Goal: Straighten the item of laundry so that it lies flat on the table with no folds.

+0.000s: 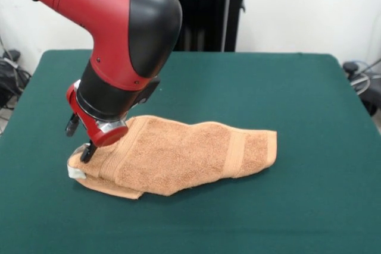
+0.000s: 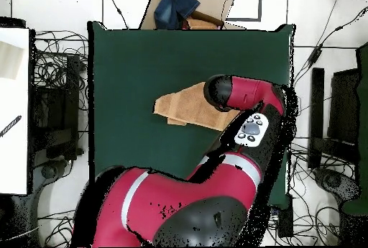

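The towel (image 1: 178,156) lies on the green table (image 1: 268,87), folded over itself into a long, tapering shape. In the front view its long axis runs across the table from side to side, roughly parallel to the table's near edge. The narrower end, with one woven band (image 1: 237,154) just short of it, points away from the gripper (image 1: 88,150). The wider, bunched end lies under the gripper, and a lower layer juts out beneath it toward the near edge. A white tag (image 1: 74,172) shows at that bunched corner.

The red and black arm (image 1: 119,22) comes down over the towel's bunched end. The gripper's dark tip touches the cloth just above the tag. It does not pinch the towel.

In the overhead view the towel (image 2: 183,105) sits near the table's middle, one end hidden under the arm (image 2: 244,94).
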Motion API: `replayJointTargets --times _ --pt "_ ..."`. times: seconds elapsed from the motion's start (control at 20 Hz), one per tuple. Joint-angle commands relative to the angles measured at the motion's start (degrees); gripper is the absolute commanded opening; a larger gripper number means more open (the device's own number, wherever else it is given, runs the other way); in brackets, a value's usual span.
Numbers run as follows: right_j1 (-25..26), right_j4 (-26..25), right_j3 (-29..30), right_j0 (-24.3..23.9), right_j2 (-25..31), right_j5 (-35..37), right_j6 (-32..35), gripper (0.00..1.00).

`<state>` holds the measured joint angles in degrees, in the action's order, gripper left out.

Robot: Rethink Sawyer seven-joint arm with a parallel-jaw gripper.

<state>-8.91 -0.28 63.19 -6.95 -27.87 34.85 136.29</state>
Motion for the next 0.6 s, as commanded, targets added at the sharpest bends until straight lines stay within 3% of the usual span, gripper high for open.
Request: replayJointTargets --times 0.05,0.6 --pt "2.08 -0.23 2.23 0.16 4.87 3.45 3.34 1.00" --pt "2.79 0.32 -2.51 -0.57 4.74 8.83 2.30 1.00"
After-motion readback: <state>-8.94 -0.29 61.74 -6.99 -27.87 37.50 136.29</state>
